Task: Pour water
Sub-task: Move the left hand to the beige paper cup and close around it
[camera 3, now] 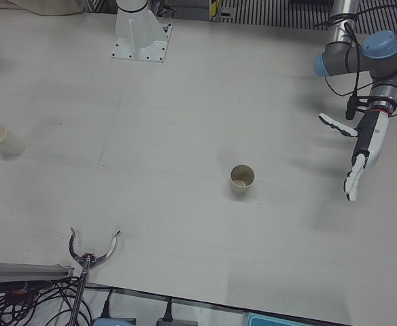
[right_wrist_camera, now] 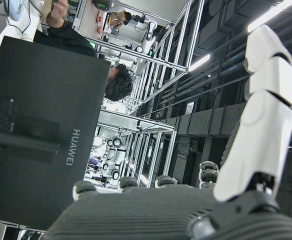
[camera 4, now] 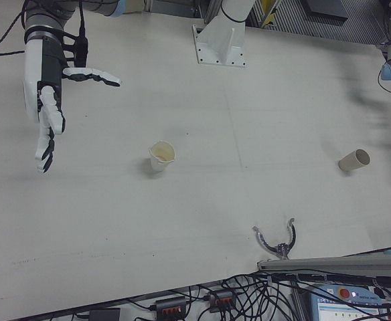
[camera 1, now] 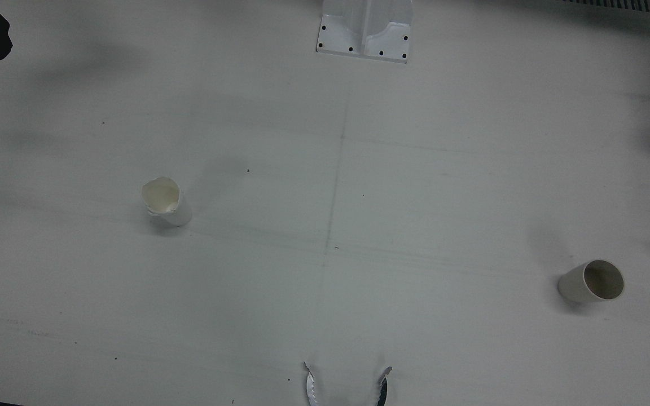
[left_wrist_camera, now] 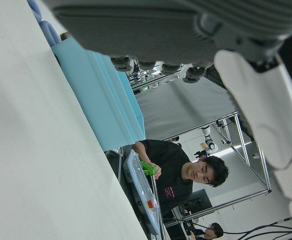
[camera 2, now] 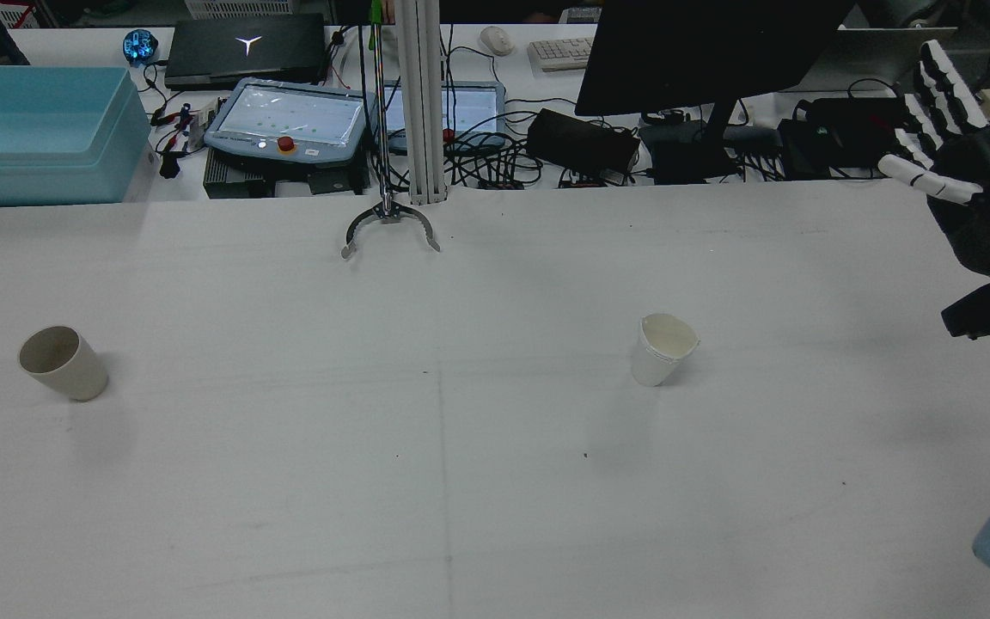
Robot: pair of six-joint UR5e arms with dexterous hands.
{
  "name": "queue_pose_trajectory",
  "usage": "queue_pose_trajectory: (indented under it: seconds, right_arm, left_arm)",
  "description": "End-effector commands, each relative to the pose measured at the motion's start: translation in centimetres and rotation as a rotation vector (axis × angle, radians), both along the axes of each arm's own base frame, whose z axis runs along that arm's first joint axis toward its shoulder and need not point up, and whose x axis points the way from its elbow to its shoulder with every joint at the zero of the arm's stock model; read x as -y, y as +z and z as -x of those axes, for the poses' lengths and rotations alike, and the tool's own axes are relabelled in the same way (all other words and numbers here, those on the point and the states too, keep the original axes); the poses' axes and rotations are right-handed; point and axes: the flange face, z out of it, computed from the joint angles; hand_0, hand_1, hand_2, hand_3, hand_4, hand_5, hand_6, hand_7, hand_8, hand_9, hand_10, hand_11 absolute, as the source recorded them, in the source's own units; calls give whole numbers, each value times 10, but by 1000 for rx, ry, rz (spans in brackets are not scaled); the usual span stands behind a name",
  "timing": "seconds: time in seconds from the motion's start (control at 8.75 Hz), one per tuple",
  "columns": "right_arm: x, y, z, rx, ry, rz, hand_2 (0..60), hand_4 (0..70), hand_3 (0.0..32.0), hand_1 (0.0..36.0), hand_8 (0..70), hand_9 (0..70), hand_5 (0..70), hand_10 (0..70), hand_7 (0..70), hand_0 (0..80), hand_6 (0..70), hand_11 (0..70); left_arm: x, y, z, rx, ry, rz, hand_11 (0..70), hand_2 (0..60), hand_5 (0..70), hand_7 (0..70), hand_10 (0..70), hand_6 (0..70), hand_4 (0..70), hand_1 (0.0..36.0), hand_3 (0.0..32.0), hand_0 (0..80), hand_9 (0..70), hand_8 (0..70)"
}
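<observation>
Robotics lab, indoor. Wide white table (camera 2: 478,481) carries a bolted white arm pedestal (camera 1: 365,31). Bench behind it holds a black laptop (camera 2: 246,47), a grey teach pendant with a red stop button (camera 2: 289,120), a black Huawei monitor (camera 2: 710,52), tangled black cables (camera 2: 504,163) and a light blue plastic bin (camera 2: 35,129). Aluminium frame racks (right_wrist_camera: 151,95) stand beyond, possibly more robot stations. 1 person in a black shirt (left_wrist_camera: 173,170) sits nearby.

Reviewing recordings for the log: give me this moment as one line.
task: pour water | left hand: open, off table edge | right hand: open, raised | white cup: upright, untouched | tan cup: upright, untouched
</observation>
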Motion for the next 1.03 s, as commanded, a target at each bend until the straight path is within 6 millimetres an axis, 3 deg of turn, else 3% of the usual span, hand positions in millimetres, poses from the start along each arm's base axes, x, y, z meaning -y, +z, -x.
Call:
queue_pose_trajectory:
  seconds: [0.0, 0.34, 0.46, 0.57, 0.8, 0.91]
  right_arm:
    - [-5, 20, 10, -46, -23, 36, 150, 0, 178, 183, 10, 0, 43, 0, 0, 478, 0, 0]
    - [-6, 20, 18, -51, -39, 36, 148, 0, 162, 175, 15, 7, 44, 0, 0, 473, 6, 0]
    - [-6, 19, 17, -50, -38, 34, 143, 0, 162, 171, 15, 8, 44, 0, 0, 472, 12, 0]
    - [-7, 19, 18, -50, -39, 34, 138, 0, 164, 168, 19, 13, 45, 0, 0, 472, 20, 0]
    - [-6, 19, 18, -49, -39, 33, 140, 0, 158, 167, 22, 18, 46, 0, 1, 473, 29, 0]
    - [-6, 19, 19, -49, -41, 33, 144, 0, 160, 167, 20, 15, 46, 0, 4, 471, 31, 0]
  left_arm:
    - [21, 14, -56, 24, 82, -34, 41, 0, 0, 0, 20, 17, 96, 30, 0, 464, 0, 0]
    - [49, -9, -105, 15, 101, -73, 42, 0, 0, 0, 18, 20, 96, 67, 0, 493, 0, 0]
    - [47, -5, -120, 11, 105, -60, 46, 0, 0, 0, 20, 23, 96, 84, 0, 511, 0, 0]
    - [58, -7, -137, 7, 121, -64, 50, 0, 0, 1, 22, 24, 96, 91, 0, 516, 0, 0]
    - [58, -8, -148, 3, 140, -65, 53, 0, 0, 1, 24, 24, 95, 94, 0, 519, 0, 0]
    - [61, -10, -151, 4, 139, -68, 56, 0, 0, 4, 25, 26, 95, 112, 0, 538, 0, 0]
